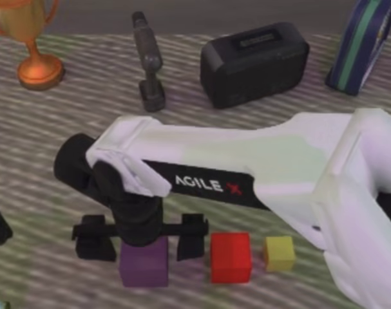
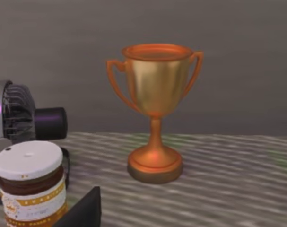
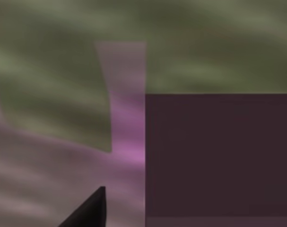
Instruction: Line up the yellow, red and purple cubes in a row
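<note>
Right gripper hangs over the purple cube, fingers spread wide to either side, not touching it, holding nothing. Its wrist hides the cube's far edge. Cubes sit in a row near the front of the tabletop: purple, then red cube to its right with a gap, then yellow cube just beside red. Behind the arm: trophy at far left, drill, speaker. Left gripper: a dark tip only shows in its wrist view, beside a jar and fan; cannot tell its opening.
</note>
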Controlling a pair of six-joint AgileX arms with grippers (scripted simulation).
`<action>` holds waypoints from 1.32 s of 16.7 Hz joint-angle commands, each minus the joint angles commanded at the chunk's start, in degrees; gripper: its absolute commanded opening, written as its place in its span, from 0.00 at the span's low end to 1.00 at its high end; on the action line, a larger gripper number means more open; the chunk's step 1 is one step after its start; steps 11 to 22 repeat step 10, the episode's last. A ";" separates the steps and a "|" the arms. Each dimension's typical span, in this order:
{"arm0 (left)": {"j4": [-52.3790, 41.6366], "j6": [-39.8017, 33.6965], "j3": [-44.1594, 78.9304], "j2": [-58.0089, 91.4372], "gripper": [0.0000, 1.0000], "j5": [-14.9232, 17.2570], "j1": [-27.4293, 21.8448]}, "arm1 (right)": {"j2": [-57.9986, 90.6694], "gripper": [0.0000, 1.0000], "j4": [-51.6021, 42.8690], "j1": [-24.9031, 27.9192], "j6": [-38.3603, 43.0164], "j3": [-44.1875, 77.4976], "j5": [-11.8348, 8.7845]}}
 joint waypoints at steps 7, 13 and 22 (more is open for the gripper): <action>0.00 0.00 0.00 0.00 1.00 0.00 0.00 | -1.90 1.00 -11.46 0.66 -0.08 8.94 -0.05; 0.00 0.00 0.00 0.00 1.00 0.00 0.00 | -2.71 1.00 -13.85 0.58 -0.02 11.14 -0.03; 0.00 0.00 0.00 0.00 1.00 0.00 0.00 | -2.71 1.00 -13.85 0.58 -0.02 11.14 -0.03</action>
